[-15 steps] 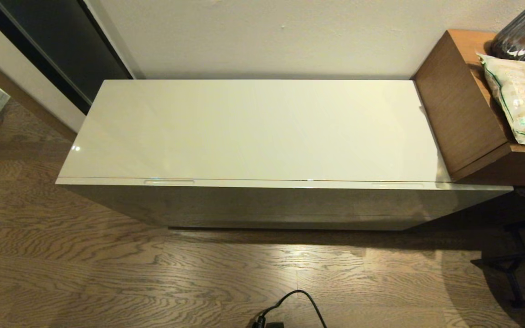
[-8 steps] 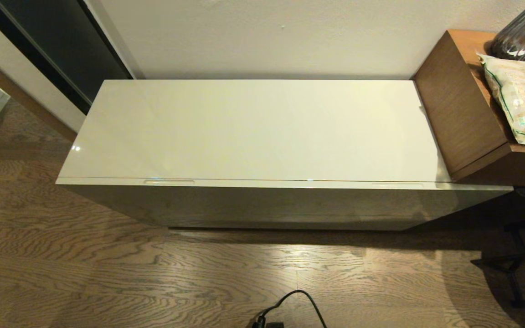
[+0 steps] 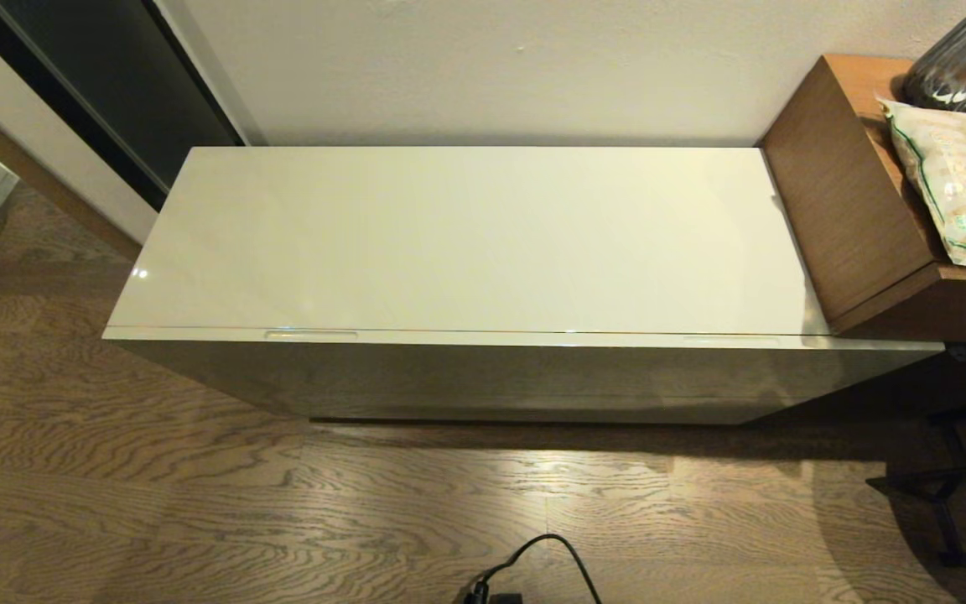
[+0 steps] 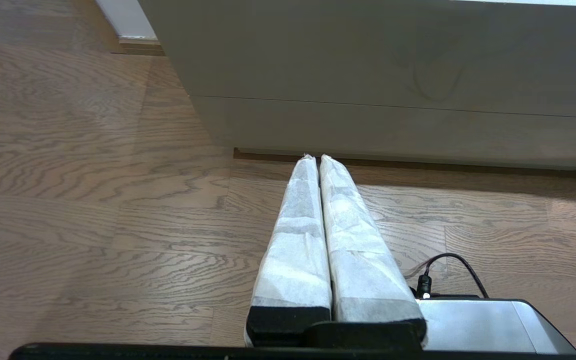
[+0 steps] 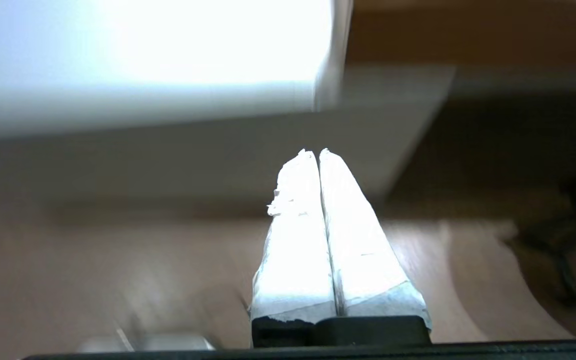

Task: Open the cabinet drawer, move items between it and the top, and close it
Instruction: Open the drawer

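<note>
The glossy cream-white cabinet top (image 3: pixel 466 239) lies bare across the middle of the head view. The cabinet drawer (image 3: pixel 525 339) is pushed in flush under it, with its two recessed slots (image 3: pixel 311 335) showing along the front edge. No wrapped slipper pairs are in view. Neither arm shows in the head view. My left gripper (image 4: pixel 314 158) hangs low over the floor, facing the cabinet's front (image 4: pixel 393 60), its white-wrapped fingers pressed together on nothing. My right gripper (image 5: pixel 313 152) is also shut and empty, below the cabinet's right front corner (image 5: pixel 328 75).
A brown wooden side table (image 3: pixel 860 201) abuts the cabinet's right end, with a printed bag (image 3: pixel 965 189) and a dark glass vase (image 3: pixel 965 63) on it. A black cable (image 3: pixel 533 562) lies on the wooden floor (image 3: pixel 156 503) in front. A black stand (image 3: pixel 948 486) is at right.
</note>
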Robot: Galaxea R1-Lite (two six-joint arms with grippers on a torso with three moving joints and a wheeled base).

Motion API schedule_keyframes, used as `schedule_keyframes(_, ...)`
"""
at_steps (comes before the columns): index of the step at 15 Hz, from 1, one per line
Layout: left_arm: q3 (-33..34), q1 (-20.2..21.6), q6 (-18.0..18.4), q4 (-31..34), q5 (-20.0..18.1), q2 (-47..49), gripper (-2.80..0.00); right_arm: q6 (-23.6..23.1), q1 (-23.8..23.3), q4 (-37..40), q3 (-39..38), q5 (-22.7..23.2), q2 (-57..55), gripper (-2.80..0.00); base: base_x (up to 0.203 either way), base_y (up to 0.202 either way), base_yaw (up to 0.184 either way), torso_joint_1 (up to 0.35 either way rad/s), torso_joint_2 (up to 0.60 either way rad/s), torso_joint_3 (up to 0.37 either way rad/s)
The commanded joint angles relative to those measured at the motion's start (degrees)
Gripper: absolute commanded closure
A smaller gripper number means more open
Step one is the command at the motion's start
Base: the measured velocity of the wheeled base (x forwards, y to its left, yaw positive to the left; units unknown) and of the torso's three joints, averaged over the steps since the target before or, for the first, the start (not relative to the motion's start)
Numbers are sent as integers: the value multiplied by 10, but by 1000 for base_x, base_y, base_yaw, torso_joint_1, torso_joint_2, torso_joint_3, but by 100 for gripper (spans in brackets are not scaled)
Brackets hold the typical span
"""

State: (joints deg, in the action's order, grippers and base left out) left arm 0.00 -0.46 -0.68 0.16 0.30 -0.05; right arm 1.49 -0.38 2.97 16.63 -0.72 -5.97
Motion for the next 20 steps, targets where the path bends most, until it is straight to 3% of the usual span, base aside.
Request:
schedule_keyframes(1, 0, 0, 0, 0, 0, 0, 0, 69, 0, 19, 200, -25, -150, 0, 0, 0, 0, 0, 0, 0)
schedule_keyframes(3, 0, 0, 0, 0, 0, 0, 0, 114, 1, 39, 289, -46, -200, 0, 0, 0, 0, 0, 0, 0)
schedule_keyframes(5, 0, 0, 0, 0, 0, 0, 0, 159, 2, 114, 296, -70, -219, 0, 0, 0, 0, 0, 0, 0)
schedule_keyframes(9, 0, 0, 0, 0, 0, 0, 0, 166, 3, 346, 342, -70, -226, 0, 0, 0, 0, 0, 0, 0)
schedule_keyframes(11, 0, 0, 0, 0, 0, 0, 0, 164, 3, 384, 364, -44, -284, 0, 0, 0, 0, 0, 0, 0)
schedule_keyframes(15, 0, 0, 0, 0, 0, 0, 0, 168, 4, 337, 370, 16, -466, 0, 0, 0, 0, 0, 0, 0)
schedule_keyframes(20, 0, 0, 0, 0, 0, 0, 0, 190, 44, 127, 321, 54, -633, 0, 0, 0, 0, 0, 0, 0)
